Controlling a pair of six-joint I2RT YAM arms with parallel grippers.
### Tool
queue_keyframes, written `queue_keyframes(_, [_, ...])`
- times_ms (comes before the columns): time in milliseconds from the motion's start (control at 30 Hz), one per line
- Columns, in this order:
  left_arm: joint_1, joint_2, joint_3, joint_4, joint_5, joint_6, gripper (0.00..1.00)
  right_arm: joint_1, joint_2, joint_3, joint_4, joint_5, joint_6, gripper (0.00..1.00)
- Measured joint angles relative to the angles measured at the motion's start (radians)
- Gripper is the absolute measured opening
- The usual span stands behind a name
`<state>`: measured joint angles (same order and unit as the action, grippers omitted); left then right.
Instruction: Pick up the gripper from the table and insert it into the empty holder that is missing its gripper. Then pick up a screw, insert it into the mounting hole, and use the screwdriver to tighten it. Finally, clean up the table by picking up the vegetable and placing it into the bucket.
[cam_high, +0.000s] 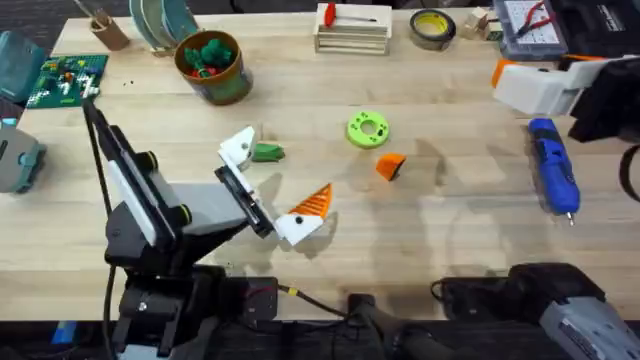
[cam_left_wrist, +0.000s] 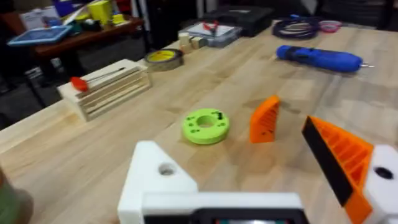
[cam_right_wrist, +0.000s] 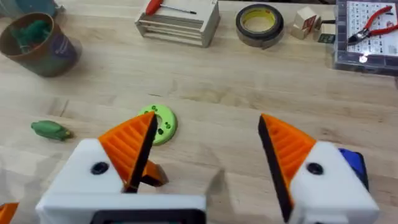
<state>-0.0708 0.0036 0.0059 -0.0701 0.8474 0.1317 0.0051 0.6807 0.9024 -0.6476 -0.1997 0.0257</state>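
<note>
- Low over the wooden table (cam_high: 450, 230): left gripper (cam_high: 270, 190), fingers spread wide, holding nothing.
- Left gripper's far finger block = bare white holder (cam_high: 238, 148), no orange pad; empty mounting hole visible on holder in left wrist view (cam_left_wrist: 166, 169).
- Near finger block carries ribbed orange pad (cam_high: 313, 202); same pad at edge of left wrist view (cam_left_wrist: 339, 158).
- Loose orange gripper tip (cam_high: 390, 165) lying on table, just beside lime-green disc (cam_high: 367, 129), clear of both arms; upright-looking wedge in left wrist view (cam_left_wrist: 265, 119).
- Dark-green vegetable pod (cam_high: 267, 152) on table, touching or just beside bare holder.
- Blue screwdriver (cam_high: 553, 178) flat on table at far right, well apart from loose tip.
- Olive-brown bucket (cam_high: 212, 66) at table's far left part, green and red toy pieces inside.
- Right gripper (cam_right_wrist: 205, 149) raised above table, fingers wide open, both orange pads in place, nothing held; white-and-orange part also at upper right of overhead view (cam_high: 540, 85).
- Far edge: wooden slat rack (cam_high: 352, 32) with red-handled tool (cam_high: 328, 15) on top, yellow tape roll (cam_high: 433, 28) near it.
</note>
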Motion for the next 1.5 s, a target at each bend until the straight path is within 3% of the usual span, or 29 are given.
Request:
queue_keyframes(567, [0.000,0.000,0.000,-0.009,0.078,0.000,0.993,0.000,0.000,0.000,0.000,0.000,0.000,0.991])
queue_keyframes(933, [0.000,0.000,0.000,-0.010,0.089,0.000,0.993,0.019,0.072,0.002,-0.043,-0.033,0.117,0.992])
queue_keyframes(1167, [0.000,0.000,0.000,-0.018,0.138,-0.006,0.993,0.177,0.144,0.002,-0.092,-0.056,0.109,0.992])
queue_keyframes(1367, [0.000,0.000,0.000,-0.022,0.167,-0.061,0.993,0.346,0.182,0.002,-0.092,-0.056,0.105,0.992])
queue_keyframes(1500, [0.000,0.000,0.000,-0.032,0.222,-0.080,0.993,0.400,0.211,0.002,-0.090,-0.057,0.105,0.992])
